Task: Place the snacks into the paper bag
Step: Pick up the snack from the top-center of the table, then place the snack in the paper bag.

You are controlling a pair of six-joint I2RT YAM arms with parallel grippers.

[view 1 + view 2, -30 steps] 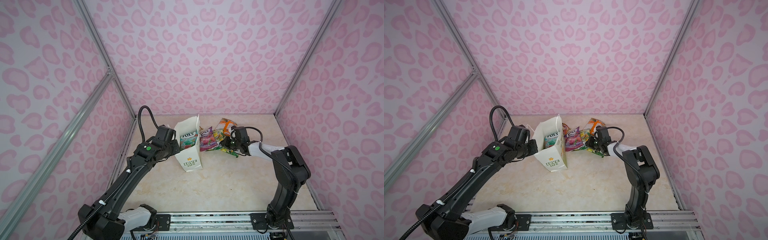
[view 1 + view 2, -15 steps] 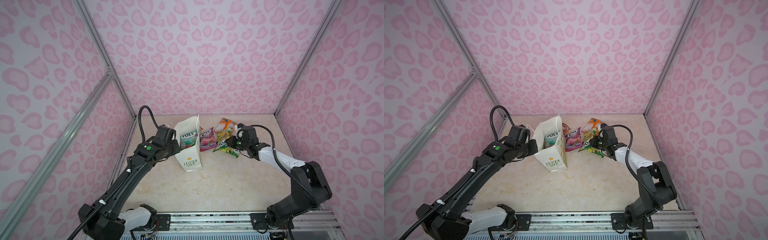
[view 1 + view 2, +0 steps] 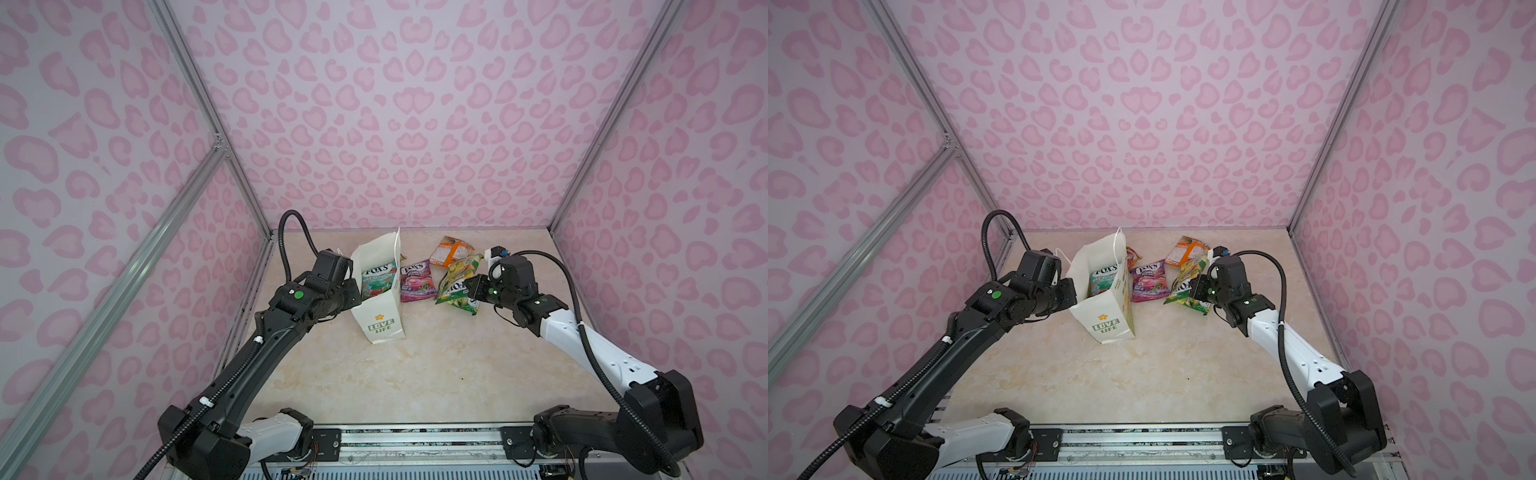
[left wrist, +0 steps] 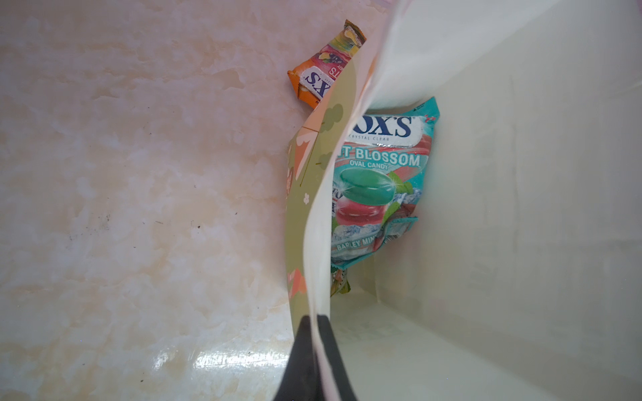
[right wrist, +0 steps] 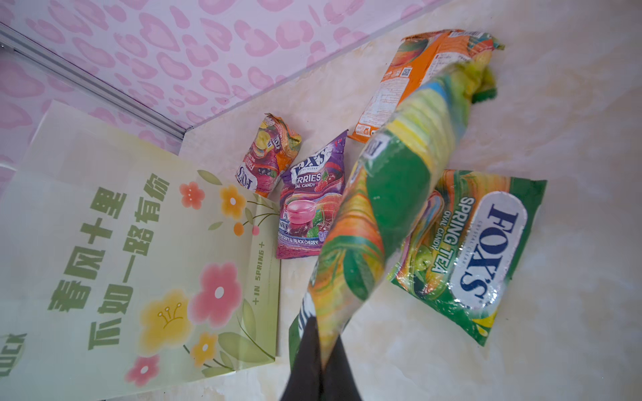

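In both top views the left hand point(image 3: 353, 296) is shut on the side wall of the upright paper bag point(image 3: 384, 328), so its mouth stands open, while the right hand point(image 3: 471, 289) holds a green packet point(image 3: 457, 272) near it, above the tabletop point(image 3: 415, 374). Left wrist view: the fingers point(image 4: 305, 350) pinch the bag's wall; a teal packet point(image 4: 378, 180) lies inside. Right wrist view: the green packet hangs by one pinched edge, clear of a second green packet point(image 5: 479, 250), probably ready for carrying to the bag.

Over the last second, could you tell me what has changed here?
The right gripper, shut on a green-yellow packet, has lifted it clear of the table while its elbow swung down and outward. The left gripper still pinches the paper bag at its rim; bag, teal packet inside and purple packet stayed put.
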